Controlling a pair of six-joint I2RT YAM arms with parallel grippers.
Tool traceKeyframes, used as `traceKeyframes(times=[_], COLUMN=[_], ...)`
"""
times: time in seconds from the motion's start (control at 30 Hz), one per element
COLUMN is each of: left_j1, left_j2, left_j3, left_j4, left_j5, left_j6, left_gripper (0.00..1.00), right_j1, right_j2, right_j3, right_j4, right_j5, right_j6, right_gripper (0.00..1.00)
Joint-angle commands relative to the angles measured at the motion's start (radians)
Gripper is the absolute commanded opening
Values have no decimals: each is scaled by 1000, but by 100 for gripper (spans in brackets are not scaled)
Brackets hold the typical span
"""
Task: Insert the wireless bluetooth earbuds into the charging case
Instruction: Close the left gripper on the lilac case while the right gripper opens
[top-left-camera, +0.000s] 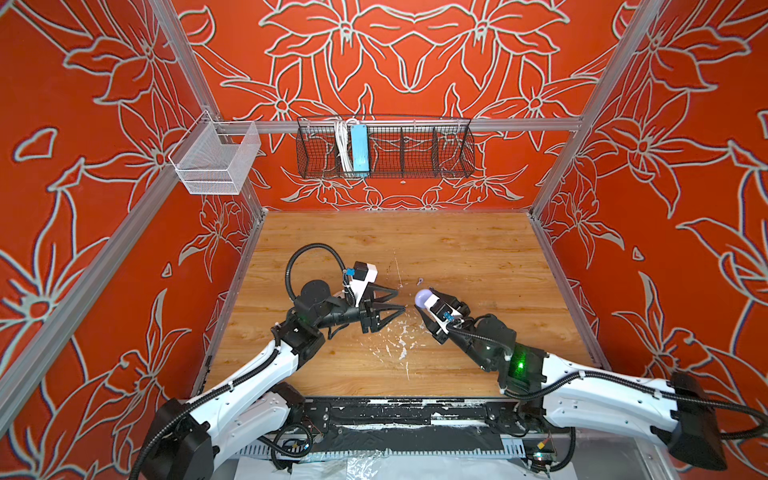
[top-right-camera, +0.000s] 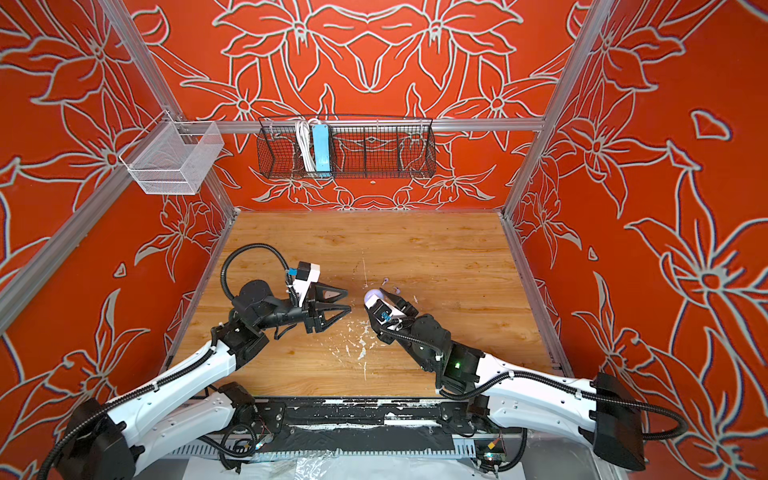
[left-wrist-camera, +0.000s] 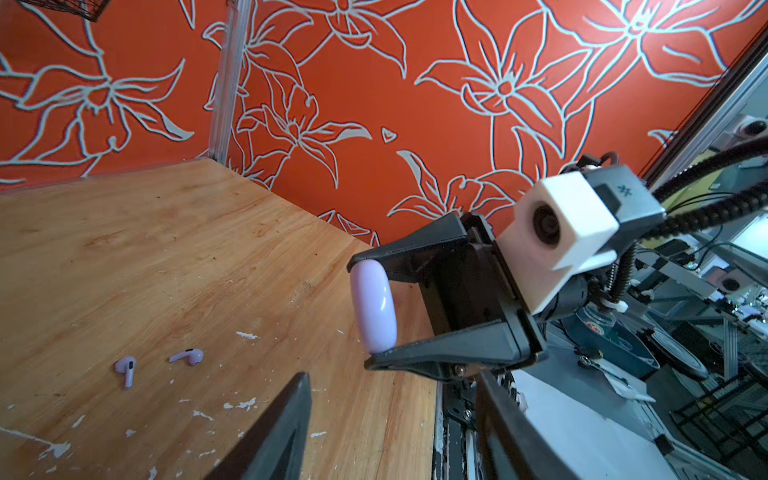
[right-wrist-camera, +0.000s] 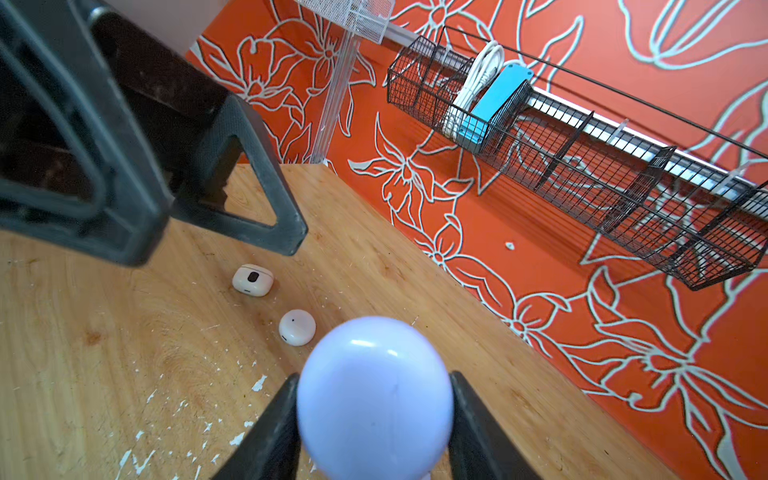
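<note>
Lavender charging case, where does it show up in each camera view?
Top view: lavender charging case in the right gripper, over the middle of the table.
Top view: same place.
Left wrist: edge-on in that gripper.
Right wrist: close up, filling the gripper.
Shared landmark: black wire basket on the back wall, barely in left wrist.

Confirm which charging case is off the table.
The lavender oval case, clamped in the right gripper; the rounded-square cream case and round cream case lie on the wooden tabletop.

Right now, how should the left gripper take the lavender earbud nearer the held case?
Probably from straight above, fingers across its bulbous head: the earbud lies flat on the table, and its stem looks too thin and low to pinch.
</note>
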Motion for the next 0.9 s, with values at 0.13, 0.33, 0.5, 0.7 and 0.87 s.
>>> traceKeyframes(times=[0.13,0.33,0.5,0.7,0.87], left_j1=[-47,-98,-134,-139,-139], left_j2=[91,159,188,212,237], left_j3=[113,184,210,223,240], left_j4=[-205,-301,-333,-340,-355], left_j5=[-34,-50,-60,-32,4], left_j6=[98,158,191,201,211], left_gripper=[54,47,39,34,27], right_j1=[44,55,59,63,65], right_j2=[19,29,37,58,67], right_j3=[-5,4,7,10,1], right_j4=[74,81,79,97,131], right_j5=[63,67,70,73,74], right_j6=[-69,-68,-72,-92,-96], right_gripper=[28,28,28,28,28])
